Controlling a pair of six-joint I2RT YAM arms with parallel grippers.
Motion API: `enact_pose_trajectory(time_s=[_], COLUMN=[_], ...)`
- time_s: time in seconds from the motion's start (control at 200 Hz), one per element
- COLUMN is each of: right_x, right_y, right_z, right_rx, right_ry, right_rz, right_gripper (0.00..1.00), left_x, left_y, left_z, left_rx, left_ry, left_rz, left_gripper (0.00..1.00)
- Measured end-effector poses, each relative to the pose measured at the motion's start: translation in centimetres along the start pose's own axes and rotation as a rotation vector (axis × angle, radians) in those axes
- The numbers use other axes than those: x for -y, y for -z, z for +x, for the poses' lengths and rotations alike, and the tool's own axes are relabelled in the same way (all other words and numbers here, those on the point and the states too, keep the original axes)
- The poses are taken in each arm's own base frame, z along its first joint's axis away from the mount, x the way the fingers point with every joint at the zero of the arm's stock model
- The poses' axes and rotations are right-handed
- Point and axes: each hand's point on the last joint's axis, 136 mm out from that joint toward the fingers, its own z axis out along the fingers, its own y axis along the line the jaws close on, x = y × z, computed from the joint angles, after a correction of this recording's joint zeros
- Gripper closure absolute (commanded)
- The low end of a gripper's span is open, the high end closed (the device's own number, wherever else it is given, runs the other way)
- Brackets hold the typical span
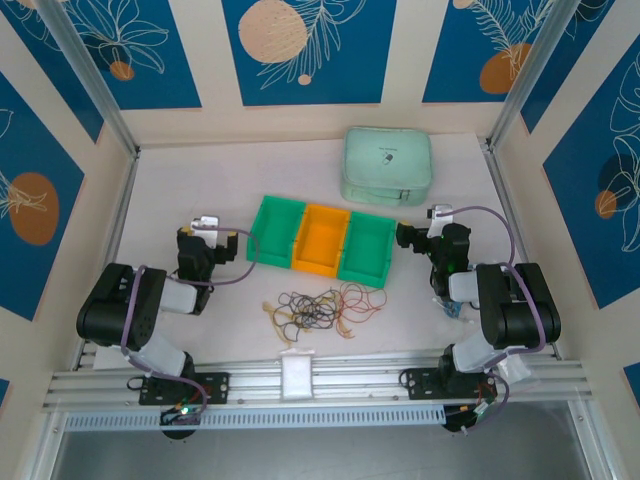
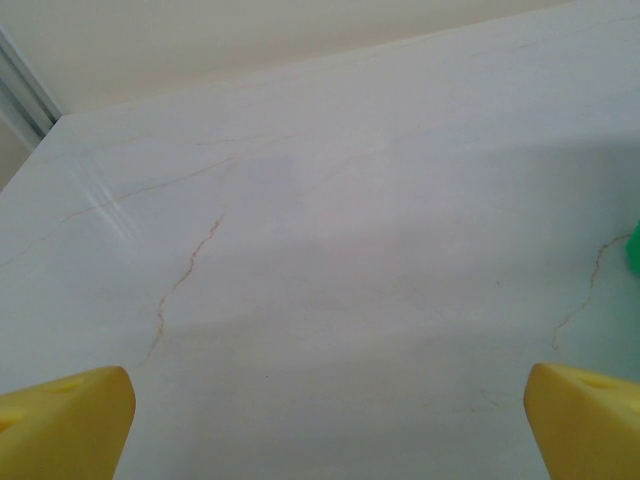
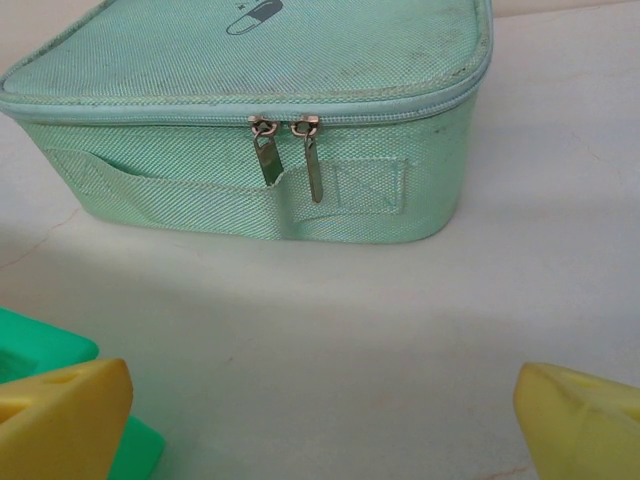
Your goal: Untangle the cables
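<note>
Room: a walled cell with blue leaf-print panels (image 1: 300,45); a pale, veined tabletop (image 1: 180,180) carries everything.
Cables: the cables (image 1: 318,308) are a loose heap of thin loops in black, yellow and red-orange. They lie flat on the tabletop near its front edge, between the two arms and just in front of the bins.
Tangle: black loops overlap in the middle, yellow strands run along the left and lower side, and red-orange loops spread to the right.
Handling, as I judge it: very light, limp and a little springy. Tug one loop and the rest will likely drag along. They are so thin and flat that pads could slide over them.
Where to take hold: a loop that sticks out at the fringe, red-orange on the right or yellow on the left. Pinch a single strand while the other side pins the heap.
Bins: three open bins (image 1: 322,240), green, orange, green, touch side by side behind the heap.
Pouch: a mint-green zipped pouch (image 1: 388,165) sits further back, its two zip pulls (image 3: 290,155) together.
Left gripper: the left gripper (image 2: 325,420) has its yellow tips spread wide with nothing between them, over bare tabletop left of the bins.
Right gripper: the right gripper (image 3: 325,420) is likewise wide apart and empty, right of the bins and facing the pouch.
</note>
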Motion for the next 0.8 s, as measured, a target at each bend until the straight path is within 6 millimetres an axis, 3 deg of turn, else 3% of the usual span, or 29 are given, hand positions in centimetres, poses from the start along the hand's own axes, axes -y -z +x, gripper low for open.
enact_pose_trajectory(time_s=[0.455, 0.57, 0.645, 0.715, 0.8], right_x=[0.1, 0.0, 0.0, -0.2, -1.0], right_y=[0.0, 0.0, 0.0, 0.2, 1.1], right_z=[0.1, 0.1, 0.0, -0.9, -4.0], right_rx=[-0.007, -0.011, -0.028, -0.040, -0.037], right_ry=[-0.007, -0.008, -0.014, -0.013, -0.026], right_rz=[-0.012, -0.019, -0.018, -0.020, -0.033], right_gripper=[0.00, 0.16, 0.17, 0.18, 0.18], left_x=[-0.2, -0.7, -0.6, -0.6, -0.8], left_y=[-0.4, -0.8, -0.8, -0.8, -0.8], left_z=[0.2, 0.1, 0.2, 0.3, 0.4], left_rx=[-0.022, -0.026, -0.032, -0.038, -0.042], left_ry=[0.013, 0.025, 0.027, 0.034, 0.043], left_rz=[0.020, 0.037, 0.046, 0.046, 0.037], left_gripper=[0.01, 0.01, 0.01, 0.01, 0.01])
